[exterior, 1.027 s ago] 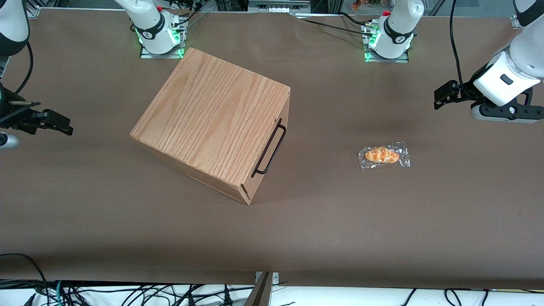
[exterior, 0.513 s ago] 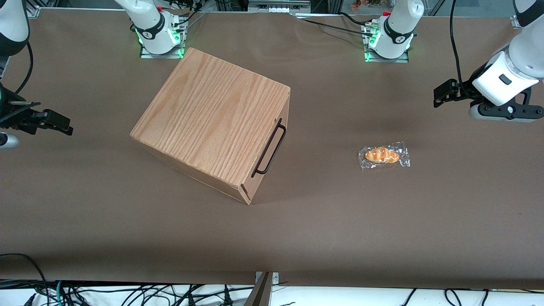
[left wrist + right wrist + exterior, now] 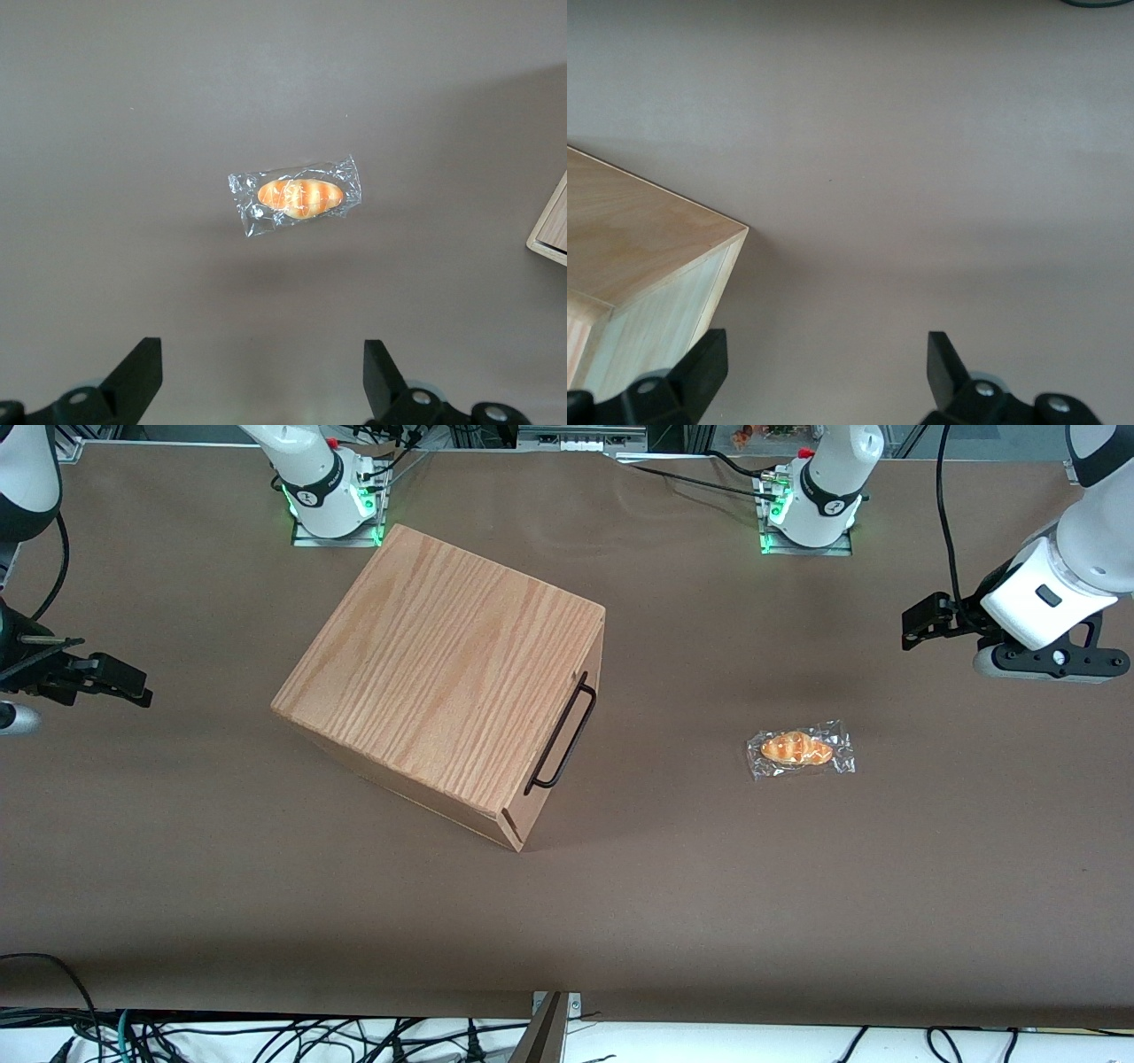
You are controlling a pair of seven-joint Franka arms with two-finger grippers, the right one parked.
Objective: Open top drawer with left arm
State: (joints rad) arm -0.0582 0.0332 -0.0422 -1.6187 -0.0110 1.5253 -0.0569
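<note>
top drawer (image 3: 567,731): closed, thin black handle | wrapped bread (image 3: 799,749): between cabinet (image 3: 443,682) and left arm's gripper (image 3: 921,622) | gripper: fingers spread, empty, above table (image 3: 797,886)

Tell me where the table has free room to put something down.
Bare table runs between the cabinet and the wrapped bread, and all along the front camera's edge. The open left claw hangs above the bread, off the drawer handle.

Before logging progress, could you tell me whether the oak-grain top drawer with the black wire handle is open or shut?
Shut: the top drawer sits flush in the cabinet box. The open gripper hangs toward the working arm's end.
</note>
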